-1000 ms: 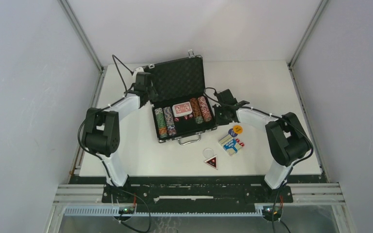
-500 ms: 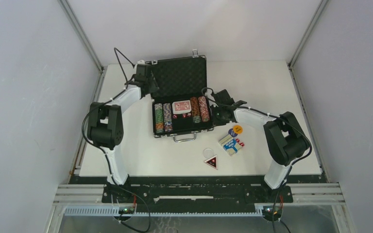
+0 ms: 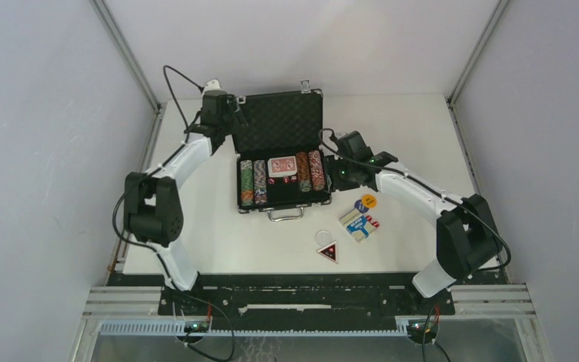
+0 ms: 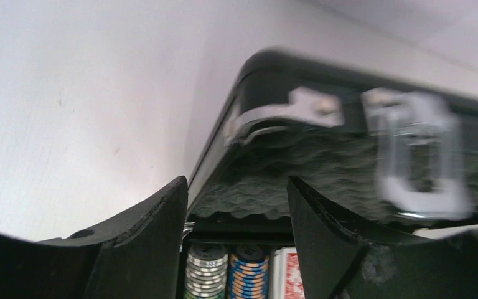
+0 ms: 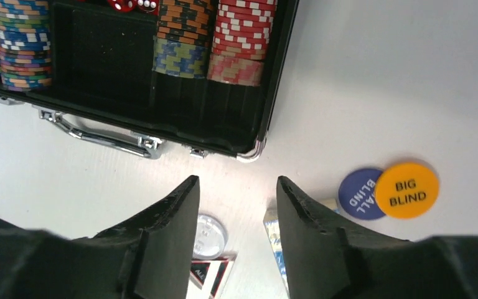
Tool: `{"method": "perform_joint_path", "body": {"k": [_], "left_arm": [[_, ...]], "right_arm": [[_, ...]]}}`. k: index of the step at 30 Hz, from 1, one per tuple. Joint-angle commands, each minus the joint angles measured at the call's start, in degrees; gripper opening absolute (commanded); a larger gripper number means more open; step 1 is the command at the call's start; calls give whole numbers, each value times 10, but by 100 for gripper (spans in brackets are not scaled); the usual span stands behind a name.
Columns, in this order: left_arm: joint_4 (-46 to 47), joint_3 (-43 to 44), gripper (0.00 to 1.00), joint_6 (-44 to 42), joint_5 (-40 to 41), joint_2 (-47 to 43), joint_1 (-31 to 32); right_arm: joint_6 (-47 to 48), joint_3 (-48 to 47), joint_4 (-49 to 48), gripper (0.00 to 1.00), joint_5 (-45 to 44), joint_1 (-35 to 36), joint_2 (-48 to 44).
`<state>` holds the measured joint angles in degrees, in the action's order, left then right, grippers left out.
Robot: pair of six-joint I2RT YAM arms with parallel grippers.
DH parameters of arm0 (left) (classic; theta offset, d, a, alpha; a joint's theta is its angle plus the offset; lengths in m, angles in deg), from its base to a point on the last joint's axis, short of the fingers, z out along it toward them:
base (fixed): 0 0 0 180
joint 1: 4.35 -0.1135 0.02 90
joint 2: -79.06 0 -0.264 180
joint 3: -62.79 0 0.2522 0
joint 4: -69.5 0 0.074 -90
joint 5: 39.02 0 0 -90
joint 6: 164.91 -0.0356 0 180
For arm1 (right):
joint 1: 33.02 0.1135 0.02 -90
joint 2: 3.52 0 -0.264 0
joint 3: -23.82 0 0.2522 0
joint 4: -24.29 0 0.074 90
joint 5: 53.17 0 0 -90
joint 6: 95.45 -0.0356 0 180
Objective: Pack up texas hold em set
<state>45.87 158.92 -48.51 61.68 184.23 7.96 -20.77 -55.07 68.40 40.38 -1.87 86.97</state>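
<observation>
The texas hold em set's black briefcase (image 3: 283, 202) stands open mid-table, its foam-lined lid (image 3: 279, 124) upright. Chip stacks (image 3: 250, 185) and a red deck (image 3: 281, 166) lie inside. My left gripper (image 3: 230, 123) is at the lid's top left corner, open (image 4: 236, 187), with the lid's edge (image 4: 267, 68) just beyond its fingers. My right gripper (image 3: 337, 179) hovers off the case's right front corner (image 5: 258, 149), open (image 5: 236, 184) over bare table. A blue deck (image 3: 356, 224) and blind tokens (image 5: 406, 190) lie loose to the case's right.
A clear round disc (image 3: 323, 237) and a red-black triangular token (image 3: 328, 251) lie in front of the case. Its silver handle (image 3: 286, 214) faces the near edge. Grey walls close in the table on the left, right and back.
The case has shifted and squared up. My left gripper rose to the lid's top corner and opened wider. The right gripper opened and drew back from the case's side.
</observation>
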Motion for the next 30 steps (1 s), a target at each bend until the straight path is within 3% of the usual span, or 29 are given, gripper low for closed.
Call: {"method": "perform_joint_path", "body": {"k": [1, 4, 6, 12, 19, 30], "left_arm": [[66, -33, 65, -10, 1, -89, 15], [70, -57, 66, -7, 5, -122, 28], [79, -86, 66, -1, 15, -151, 42], [149, -233, 64, 21, 91, -264, 125], [174, -358, 64, 52, 89, -391, 194], [147, -460, 64, 39, 111, -479, 200]], "right_arm": [[4, -7, 33, 63, -39, 8, -52], [-2, 10, 61, 86, -73, 8, -80], [-5, 27, 78, 93, -83, 6, -94], [-34, 113, 70, 96, -75, -5, -133], [-44, 200, 25, 96, -76, -1, -143], [-68, 235, -16, 97, -71, 29, -112]]}}
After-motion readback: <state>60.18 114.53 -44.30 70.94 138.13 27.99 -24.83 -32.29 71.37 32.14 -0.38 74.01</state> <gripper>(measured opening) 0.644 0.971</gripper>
